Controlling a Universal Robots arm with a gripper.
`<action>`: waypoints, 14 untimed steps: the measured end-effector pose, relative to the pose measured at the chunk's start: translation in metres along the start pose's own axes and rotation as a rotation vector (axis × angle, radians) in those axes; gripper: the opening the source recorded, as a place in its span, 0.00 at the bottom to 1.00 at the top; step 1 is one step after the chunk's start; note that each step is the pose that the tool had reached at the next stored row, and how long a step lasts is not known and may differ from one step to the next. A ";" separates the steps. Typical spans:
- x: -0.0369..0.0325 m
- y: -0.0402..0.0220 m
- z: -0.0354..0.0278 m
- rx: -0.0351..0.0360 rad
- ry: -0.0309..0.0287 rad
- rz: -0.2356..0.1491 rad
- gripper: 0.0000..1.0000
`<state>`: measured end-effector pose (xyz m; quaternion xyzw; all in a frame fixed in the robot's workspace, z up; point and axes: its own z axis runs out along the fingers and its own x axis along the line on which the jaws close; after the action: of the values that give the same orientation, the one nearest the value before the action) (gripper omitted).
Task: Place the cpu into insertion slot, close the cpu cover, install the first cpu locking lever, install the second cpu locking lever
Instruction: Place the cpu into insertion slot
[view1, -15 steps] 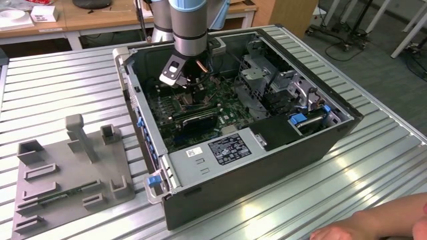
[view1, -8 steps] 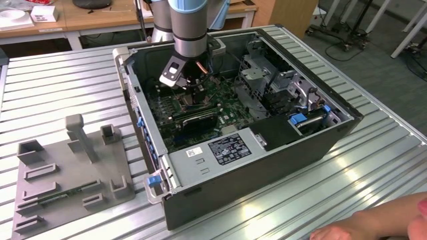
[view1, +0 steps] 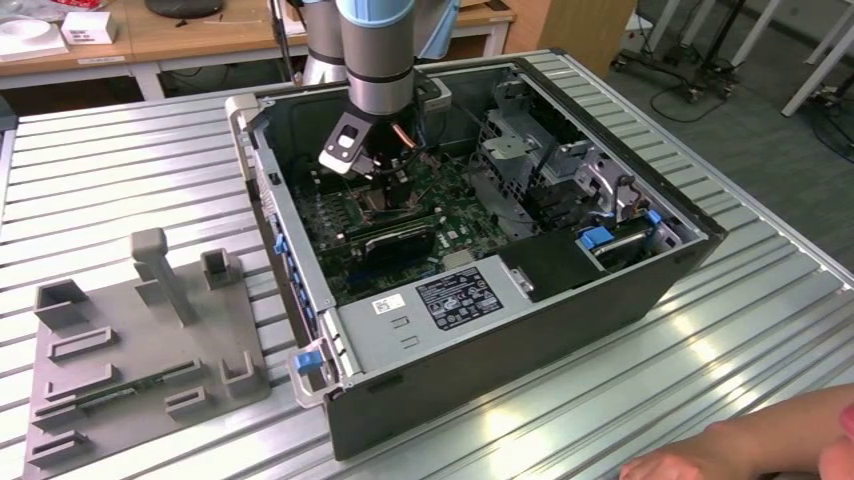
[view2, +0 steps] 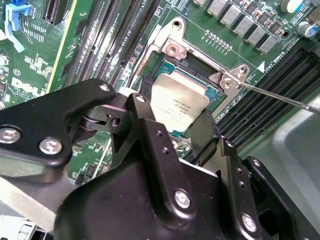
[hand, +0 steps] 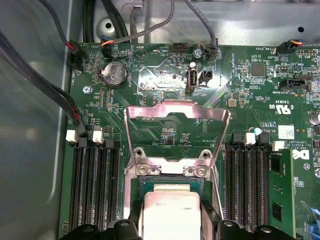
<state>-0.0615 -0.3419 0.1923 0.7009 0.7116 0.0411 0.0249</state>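
Claw (view2: 176, 107) clamped on cpu (view2: 182, 97), fingers on two opposite edges. Insertion slot (hand: 149, 181) right under claw; cpu cover (hand: 145, 111) hinged up just beyond it.

My exterior view looks down over the bench (view1: 120, 150) into the open case (view1: 441, 380); both wrist views share the insertion slot (view2: 175, 67) (hand: 170, 179), close up.

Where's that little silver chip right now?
In both wrist views the cpu sits gripped between the hand's black fingers, just over the insertion slot on the green motherboard, with the raised cpu cover beyond it.
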 end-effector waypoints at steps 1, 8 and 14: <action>0.0000 0.0000 0.0001 0.0000 0.0000 0.000 0.54; 0.0000 -0.0001 0.0008 0.0000 -0.0001 0.000 0.54; 0.0000 -0.0001 0.0009 0.0000 -0.0001 0.000 0.54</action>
<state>-0.0615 -0.3418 0.1914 0.7009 0.7116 0.0411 0.0249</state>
